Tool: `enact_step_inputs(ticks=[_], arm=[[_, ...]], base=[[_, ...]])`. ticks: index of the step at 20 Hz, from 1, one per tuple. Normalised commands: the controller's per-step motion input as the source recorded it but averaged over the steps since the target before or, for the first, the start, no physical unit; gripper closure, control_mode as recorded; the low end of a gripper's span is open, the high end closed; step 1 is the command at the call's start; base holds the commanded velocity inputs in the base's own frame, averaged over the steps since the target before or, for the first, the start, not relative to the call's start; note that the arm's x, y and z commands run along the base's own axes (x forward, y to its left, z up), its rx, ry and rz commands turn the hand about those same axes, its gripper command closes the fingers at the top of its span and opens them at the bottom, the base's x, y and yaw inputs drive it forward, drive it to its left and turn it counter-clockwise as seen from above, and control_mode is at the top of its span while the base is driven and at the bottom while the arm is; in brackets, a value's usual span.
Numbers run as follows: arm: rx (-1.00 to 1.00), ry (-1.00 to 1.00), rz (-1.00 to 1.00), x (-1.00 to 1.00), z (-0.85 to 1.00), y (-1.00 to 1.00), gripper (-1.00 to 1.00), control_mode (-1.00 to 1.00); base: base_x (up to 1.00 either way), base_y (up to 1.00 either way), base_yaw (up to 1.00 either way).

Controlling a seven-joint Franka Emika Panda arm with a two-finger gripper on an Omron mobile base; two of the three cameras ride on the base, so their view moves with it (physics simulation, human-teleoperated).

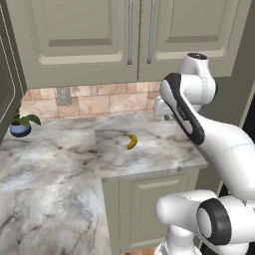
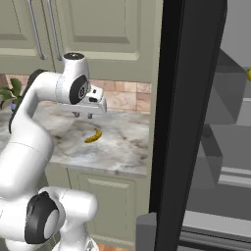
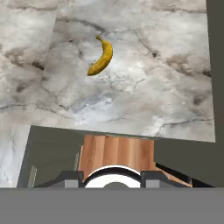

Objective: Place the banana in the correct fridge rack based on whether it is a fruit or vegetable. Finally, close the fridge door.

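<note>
- Marble table [image 1: 60,154] carries the banana [image 1: 131,141], lying flat, untouched.
- It sits below and ahead of my fingers [image 2: 83,116].
- My fingers are spread.

Soft, even rendered light covers all three views, bright enough to read the marble veins of the bench [image 1: 60,154] without glare or hot spots, and shadows are faint: the banana [image 3: 101,57] throws barely a dark rim beneath it. The open fridge interior [image 2: 220,147] sits dimmer, in flat greys, and its door edge [image 2: 184,122] is nearly black. The pictures are low in resolution, with soft, slightly jagged edges, but show no motion blur or bending at the borders.
</note>
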Motion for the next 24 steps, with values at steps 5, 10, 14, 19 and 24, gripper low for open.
enact_step_inputs(ticks=[5,10,14,19,24], arm=[[-0.03,0.00,0.00,0.29,-0.57,0.53,-1.00,-1.00],[0.00,0.09,0.00,0.46,-1.00,0.31,-1.00,-1.00],[0.00,0.13,-0.02,0.70,-0.96,0.28,-1.00,-1.00],[0.00,0.10,-0.08,0.48,-0.38,0.11,-1.00,-1.00],[0.00,0.07,-0.02,0.10,-0.20,0.00,-1.00,-1.00]], base=[[0.00,0.00,0.00],[0.00,0.00,0.00],[0.00,0.00,0.00],[0.00,0.00,0.00],[0.00,0.00,0.00]])
